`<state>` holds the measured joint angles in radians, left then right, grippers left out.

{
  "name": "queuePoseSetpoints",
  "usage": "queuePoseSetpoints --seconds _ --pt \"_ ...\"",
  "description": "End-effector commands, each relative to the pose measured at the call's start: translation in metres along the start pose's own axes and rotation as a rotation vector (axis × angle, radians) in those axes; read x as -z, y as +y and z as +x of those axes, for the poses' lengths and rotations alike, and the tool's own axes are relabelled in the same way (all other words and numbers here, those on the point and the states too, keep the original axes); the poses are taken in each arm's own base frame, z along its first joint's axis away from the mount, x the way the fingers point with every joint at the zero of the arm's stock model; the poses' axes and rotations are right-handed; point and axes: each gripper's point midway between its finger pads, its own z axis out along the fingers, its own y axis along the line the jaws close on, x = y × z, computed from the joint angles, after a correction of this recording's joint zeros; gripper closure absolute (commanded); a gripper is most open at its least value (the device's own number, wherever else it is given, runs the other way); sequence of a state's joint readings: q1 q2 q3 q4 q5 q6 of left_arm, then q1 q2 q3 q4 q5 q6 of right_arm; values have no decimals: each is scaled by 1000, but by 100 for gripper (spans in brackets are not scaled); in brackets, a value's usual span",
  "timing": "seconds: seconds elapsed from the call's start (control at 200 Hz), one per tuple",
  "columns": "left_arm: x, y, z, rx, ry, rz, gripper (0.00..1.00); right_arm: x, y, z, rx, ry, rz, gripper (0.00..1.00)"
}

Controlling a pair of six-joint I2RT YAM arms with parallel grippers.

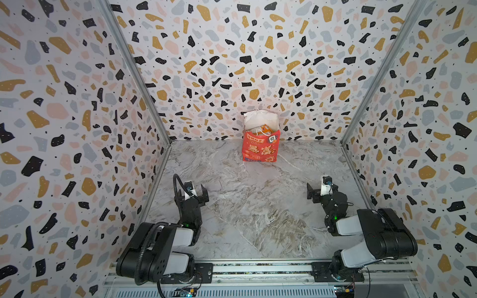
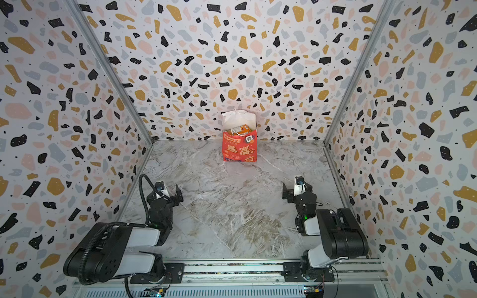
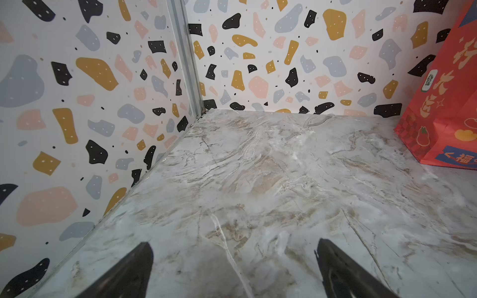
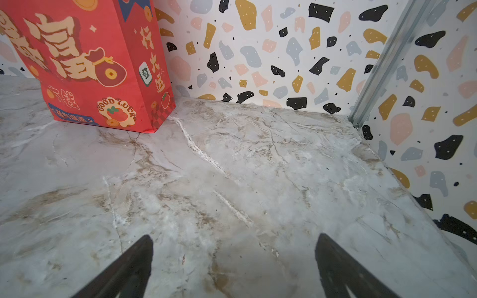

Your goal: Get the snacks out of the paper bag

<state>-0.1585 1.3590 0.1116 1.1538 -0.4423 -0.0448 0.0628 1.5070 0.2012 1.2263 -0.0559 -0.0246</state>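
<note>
The red paper bag with gold characters stands upright against the back wall in both top views, its white inside showing. In its mouth lie the snacks; an orange packet shows under a white cord handle, and the rest are hidden. My left gripper rests open near the front left, far from the bag. My right gripper is open near the front right. The left wrist view shows the open gripper over bare marble and the bag at the edge. The right wrist view shows the open gripper and the bag.
A marble-patterned tabletop is enclosed by terrazzo-patterned walls on the left, back and right. Metal corner posts run up the back corners. The arm bases sit on a rail along the front edge.
</note>
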Motion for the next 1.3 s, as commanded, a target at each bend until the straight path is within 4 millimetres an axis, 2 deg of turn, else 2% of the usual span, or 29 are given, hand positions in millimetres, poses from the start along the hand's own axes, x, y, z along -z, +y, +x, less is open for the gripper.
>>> queuePoseSetpoints --seconds 0.0,1.086,1.181,1.246,1.297 --pt "-4 -2 -19 32 -60 3 0 -3 -3 -13 6 -35 8 1" --pt "-3 -2 -20 33 -64 4 0 -1 -2 -13 11 -39 12 1" --pt "4 -10 -31 11 -104 44 1 -3 -8 -26 48 -7 134 1" --pt "7 -16 -45 -28 -78 16 1 -7 7 -59 82 -1 126 1" --pt "10 -17 -64 2 -70 8 5 -8 6 -79 -41 -22 135 1"
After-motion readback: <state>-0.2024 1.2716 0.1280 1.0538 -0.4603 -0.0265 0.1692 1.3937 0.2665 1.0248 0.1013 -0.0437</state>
